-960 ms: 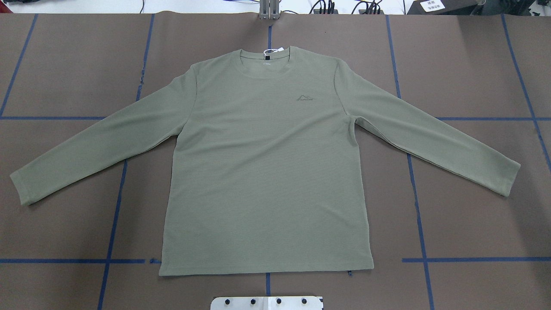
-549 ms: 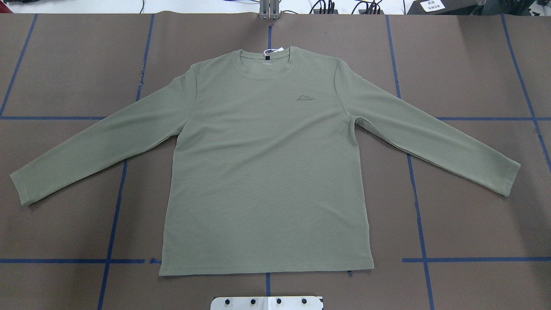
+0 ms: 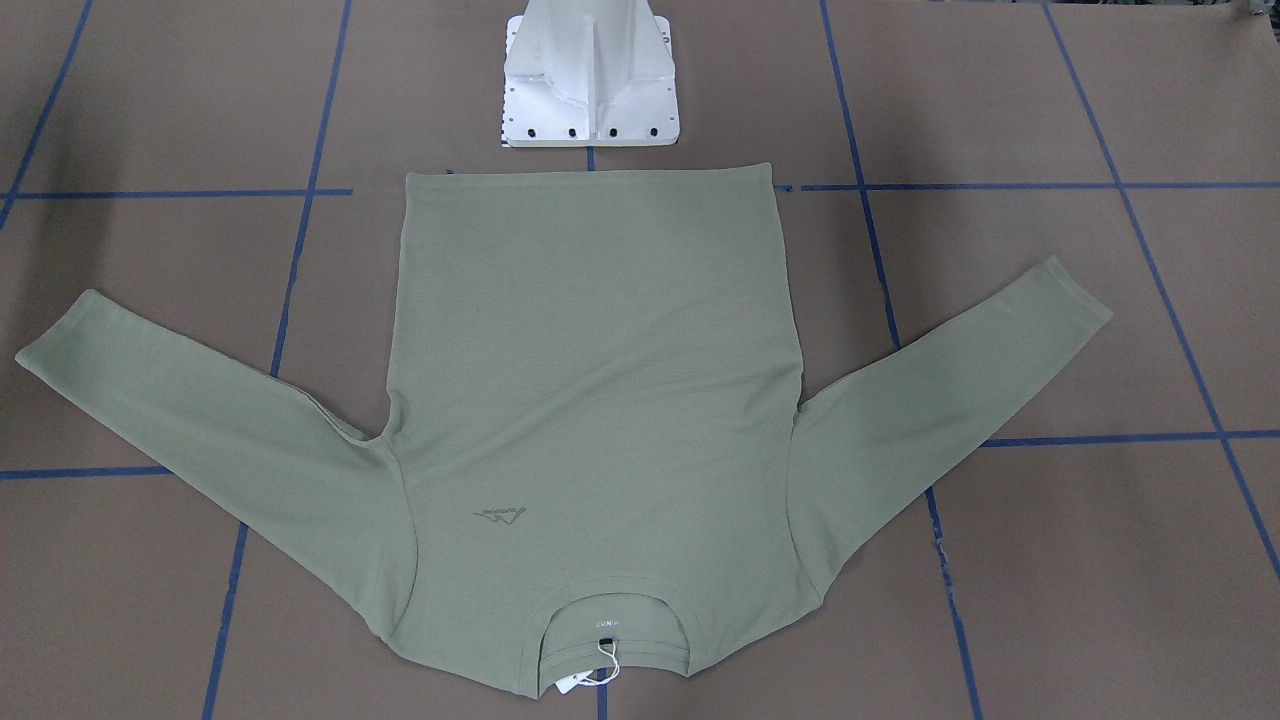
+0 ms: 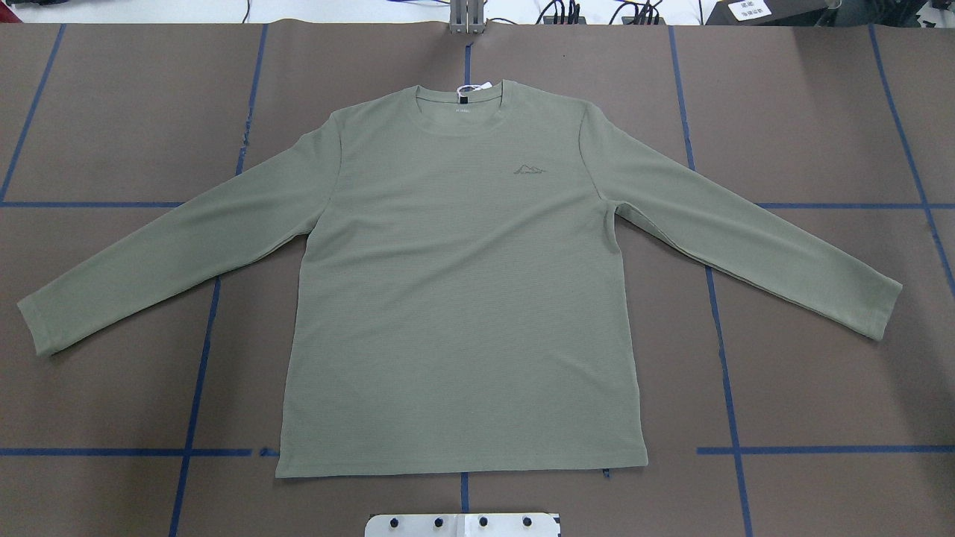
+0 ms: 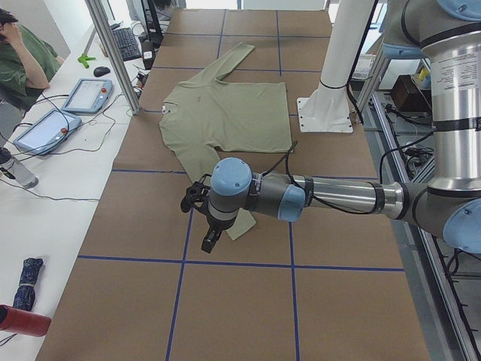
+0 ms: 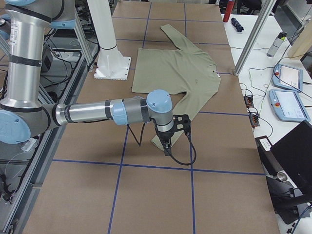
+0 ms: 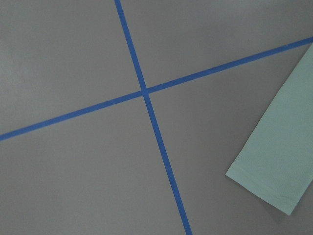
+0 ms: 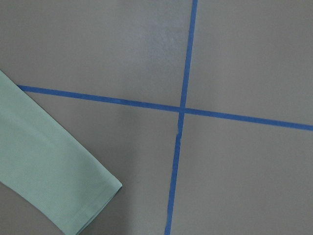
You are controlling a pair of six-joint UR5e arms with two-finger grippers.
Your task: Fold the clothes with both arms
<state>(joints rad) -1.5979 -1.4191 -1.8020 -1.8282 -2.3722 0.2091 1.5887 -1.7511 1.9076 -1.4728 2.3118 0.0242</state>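
The green shirt (image 4: pixel 462 298) is laid flat, front up, on the brown table (image 4: pixel 821 112), collar at 12 o'clock and hem at 6 in the overhead view. A mountain logo (image 4: pixel 529 168) is printed on the chest; its lettering, the neck print (image 3: pixel 603 621) and the white tag (image 3: pixel 570 684) cannot be read. The left gripper (image 5: pixel 208 244) and right gripper (image 6: pixel 167 147) are poised near the cuffs; whether their fingers are open or closed cannot be told.

A brown paper-covered worktop (image 4: pixel 821 112) carries a grid of blue tape lines (image 4: pixel 821 450). A white metal pedestal base (image 3: pixel 590 90) stands at top centre of the front-facing view. In the exterior left view, a white side worktop (image 5: pixel 45 226) along the left edge holds two grey touchscreen pendants (image 5: pixel 88 95), a black keyboard (image 5: pixel 129 43) and a black mouse (image 5: pixel 101 71). A person in a green top (image 5: pixel 26 60) sits at upper left.
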